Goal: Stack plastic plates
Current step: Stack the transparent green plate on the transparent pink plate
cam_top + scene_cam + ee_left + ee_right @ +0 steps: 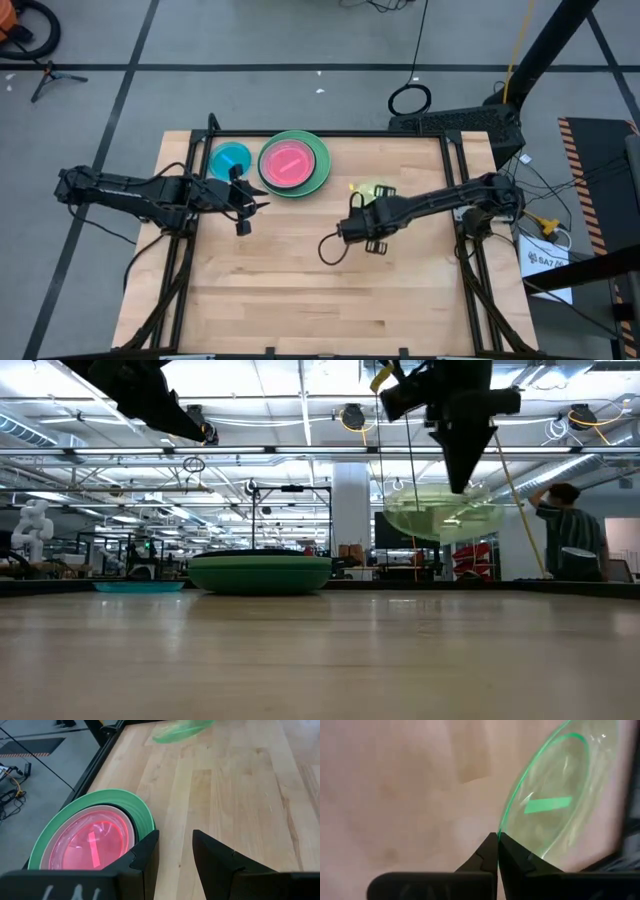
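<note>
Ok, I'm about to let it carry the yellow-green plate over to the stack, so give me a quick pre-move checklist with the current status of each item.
1. Right gripper pinching the yellow-green plate by its rim: ok, fingers closed on the edge.
2. Plate lifted clear of the table: ok, in the low view it hangs above the wood.
3. Plate held level: not ok, it looks tilted in the low view.
4. Stack ready: ok, pink plate sits on top inside the green plate.
5. Left gripper out of the way: not ok, it is open and close beside the stack.
6. Blue plate apart from the stack: ok.
</note>
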You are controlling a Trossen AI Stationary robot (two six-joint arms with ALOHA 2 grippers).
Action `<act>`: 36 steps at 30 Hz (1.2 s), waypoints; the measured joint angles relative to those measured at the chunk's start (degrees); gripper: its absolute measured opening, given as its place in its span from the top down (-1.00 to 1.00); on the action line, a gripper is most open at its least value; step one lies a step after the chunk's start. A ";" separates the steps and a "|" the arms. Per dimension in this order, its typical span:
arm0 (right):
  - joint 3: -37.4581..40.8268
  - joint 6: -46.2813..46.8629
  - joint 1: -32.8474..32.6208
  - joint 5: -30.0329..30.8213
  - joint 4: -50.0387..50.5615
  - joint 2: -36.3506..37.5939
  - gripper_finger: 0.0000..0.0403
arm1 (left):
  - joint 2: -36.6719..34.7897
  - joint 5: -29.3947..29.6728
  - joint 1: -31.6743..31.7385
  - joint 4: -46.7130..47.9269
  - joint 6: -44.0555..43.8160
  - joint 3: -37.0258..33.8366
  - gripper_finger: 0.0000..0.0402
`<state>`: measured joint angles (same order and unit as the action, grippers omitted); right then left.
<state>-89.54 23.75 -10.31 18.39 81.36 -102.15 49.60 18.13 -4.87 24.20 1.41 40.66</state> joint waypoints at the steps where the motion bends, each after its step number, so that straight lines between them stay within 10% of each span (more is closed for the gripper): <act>1: -0.04 -3.00 0.44 2.11 0.04 0.00 1.00 | 0.00 0.00 0.01 0.00 0.00 0.00 0.38; 8: -0.04 -16.57 5.17 14.51 -2.03 0.00 1.00 | -0.09 0.00 0.01 0.02 0.30 0.00 0.38; 20: -3.69 -37.47 12.73 17.70 -18.97 0.00 1.00 | -4.54 0.00 0.01 0.55 -0.04 0.00 0.38; 36: -7.87 -50.81 19.03 -0.47 -47.14 -4.40 1.00 | -11.98 0.00 0.00 1.94 -1.16 0.02 0.38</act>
<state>-97.41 -27.05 8.72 17.93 34.22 -106.55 37.62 18.13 -4.87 26.14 0.25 40.69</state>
